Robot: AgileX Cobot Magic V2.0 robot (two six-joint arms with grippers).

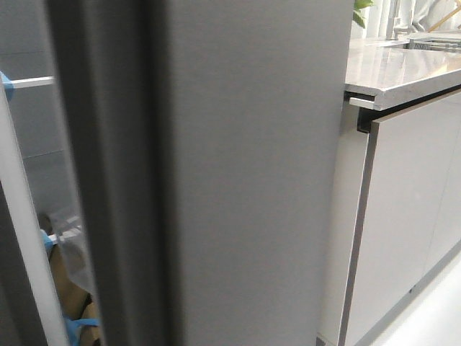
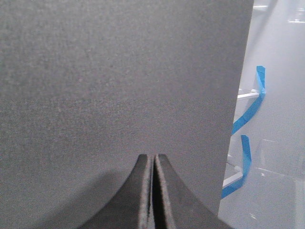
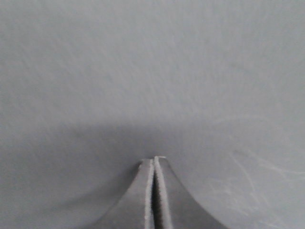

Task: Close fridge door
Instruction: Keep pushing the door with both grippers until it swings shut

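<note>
A: Near first. Left gripper (image 2: 153, 160), jaws pressed together, nothing between them, tips at or very close to the fridge door (image 2: 119, 86). Can't confirm contact.

B: Closed because?

A: My guess, closed jaws make a blunt pusher. A flat handleless panel has nothing to grab, so pushing is the sensible way.

B: Right gripper (image 3: 154, 161)?

A: Same, jaws closed and holding nothing, nose right up to a plain grey surface (image 3: 152, 71). Shadow pools under the tips, so it's very near. Can't tell if that's the door face or some other panel.

B: Where's the door overall?

A: In the front view the fridge door (image 1: 252, 180) fills the middle, matte dark grey, tall, running top to bottom. No arms show there.

B: Is it shut?

A: No. A gap stays open on its left, with the fridge interior visible: a white shelf (image 1: 29, 82), blue tape (image 1: 6, 85), a clear bag (image 1: 72, 245) low down. Left wrist view shows the door's free edge with more blue tape strips (image 2: 252, 107) past it.

B: Any clearance trouble?

A: On the right the countertop (image 1: 403, 76) and pale cabinet front (image 1: 410, 216) sit close beside the panel. Nothing visibly blocks the gap. I'd say it's partway, more pushing needed.
</note>
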